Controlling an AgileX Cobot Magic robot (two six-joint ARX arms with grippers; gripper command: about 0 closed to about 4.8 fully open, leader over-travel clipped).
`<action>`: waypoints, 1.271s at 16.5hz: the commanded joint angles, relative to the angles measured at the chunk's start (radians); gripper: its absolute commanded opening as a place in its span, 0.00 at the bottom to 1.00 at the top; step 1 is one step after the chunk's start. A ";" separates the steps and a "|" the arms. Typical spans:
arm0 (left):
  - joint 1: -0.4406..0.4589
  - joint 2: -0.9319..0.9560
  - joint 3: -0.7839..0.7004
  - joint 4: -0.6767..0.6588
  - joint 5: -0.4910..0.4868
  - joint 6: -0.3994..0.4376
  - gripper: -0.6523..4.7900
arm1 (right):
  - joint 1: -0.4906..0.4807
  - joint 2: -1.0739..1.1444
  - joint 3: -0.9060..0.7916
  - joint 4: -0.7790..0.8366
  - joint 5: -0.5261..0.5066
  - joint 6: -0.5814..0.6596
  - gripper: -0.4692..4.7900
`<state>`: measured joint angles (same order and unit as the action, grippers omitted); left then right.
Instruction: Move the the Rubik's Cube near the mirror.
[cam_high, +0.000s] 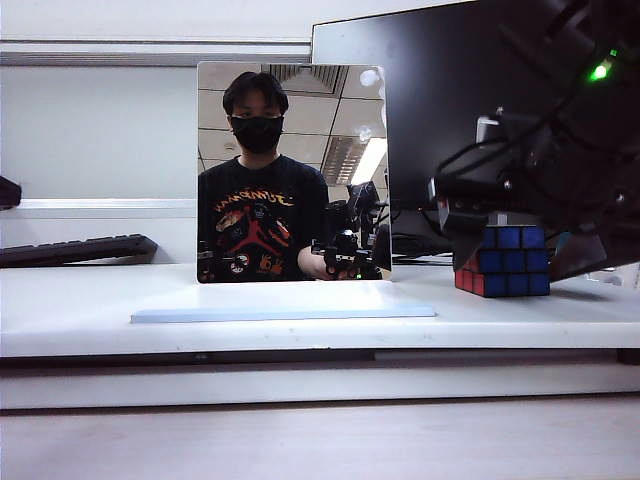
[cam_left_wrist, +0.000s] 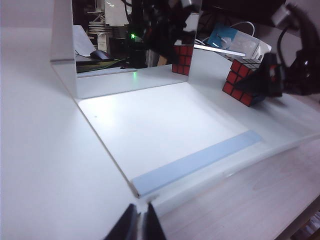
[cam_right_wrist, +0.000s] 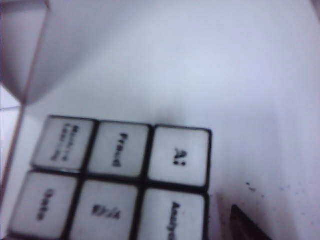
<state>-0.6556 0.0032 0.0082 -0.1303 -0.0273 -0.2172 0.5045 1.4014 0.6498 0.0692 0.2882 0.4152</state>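
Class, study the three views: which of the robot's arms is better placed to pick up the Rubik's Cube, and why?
The right. Its tool is open, right over the Rubik's Cube, whose white top shows at the lower left of the right wrist view. The left tool is shut and sits on the other side of the mirror, away from the cube.

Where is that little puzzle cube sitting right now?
In the exterior view the Rubik's Cube rests on the white table at the right, apart from the mirror on its left, in front of the black monitor, with the right gripper just above it.
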 joint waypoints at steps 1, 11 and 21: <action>0.002 0.000 0.002 0.013 0.005 0.000 0.18 | 0.001 -0.003 0.004 0.029 0.005 0.014 0.62; 0.002 0.000 0.002 0.011 0.001 0.000 0.18 | 0.199 0.011 0.005 0.275 -0.287 0.032 0.28; 0.002 0.000 0.002 0.011 0.001 0.000 0.18 | 0.302 0.228 0.236 0.175 -0.161 0.004 0.28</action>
<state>-0.6556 0.0036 0.0082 -0.1307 -0.0277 -0.2172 0.7937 1.6367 0.8730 0.2352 0.0895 0.4393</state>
